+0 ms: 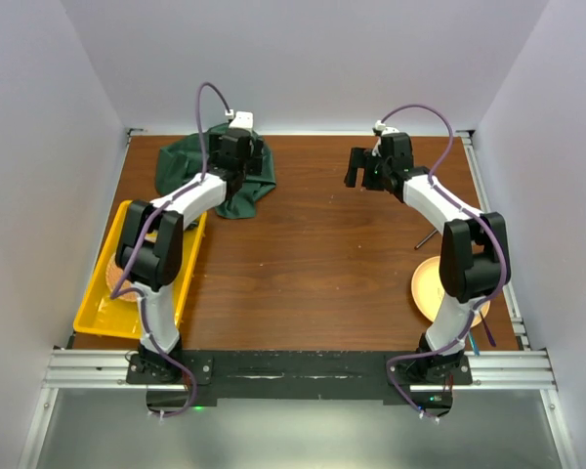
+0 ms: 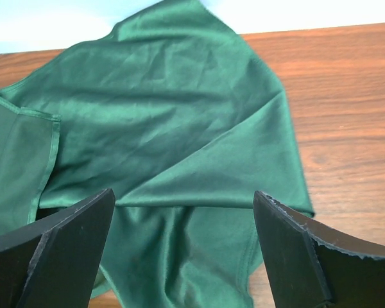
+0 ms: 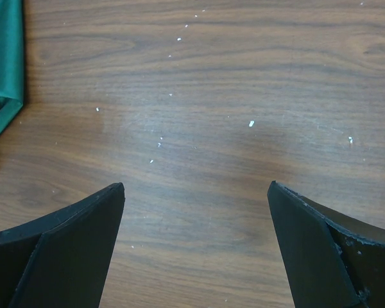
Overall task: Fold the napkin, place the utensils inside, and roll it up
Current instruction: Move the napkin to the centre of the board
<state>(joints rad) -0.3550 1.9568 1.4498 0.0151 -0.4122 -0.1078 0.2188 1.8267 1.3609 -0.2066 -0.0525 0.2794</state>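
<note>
The green napkin (image 1: 190, 161) lies crumpled at the back left of the wooden table. In the left wrist view the napkin (image 2: 179, 122) shows overlapping folds and a hemmed edge. My left gripper (image 1: 238, 154) hangs over it, open, and in its wrist view the left gripper (image 2: 183, 196) has only cloth showing between its fingers. My right gripper (image 1: 355, 171) is open over bare wood to the right of the napkin. In the right wrist view the right gripper (image 3: 196, 186) is empty, and a napkin edge (image 3: 3, 64) shows at far left. A thin dark utensil (image 1: 425, 237) lies by the right arm, partly hidden.
A yellow tray (image 1: 190, 264) sits at the front left under the left arm, with a tan dish inside. A tan plate (image 1: 428, 288) lies at the front right beside the right arm's base. White walls close in the table on three sides.
</note>
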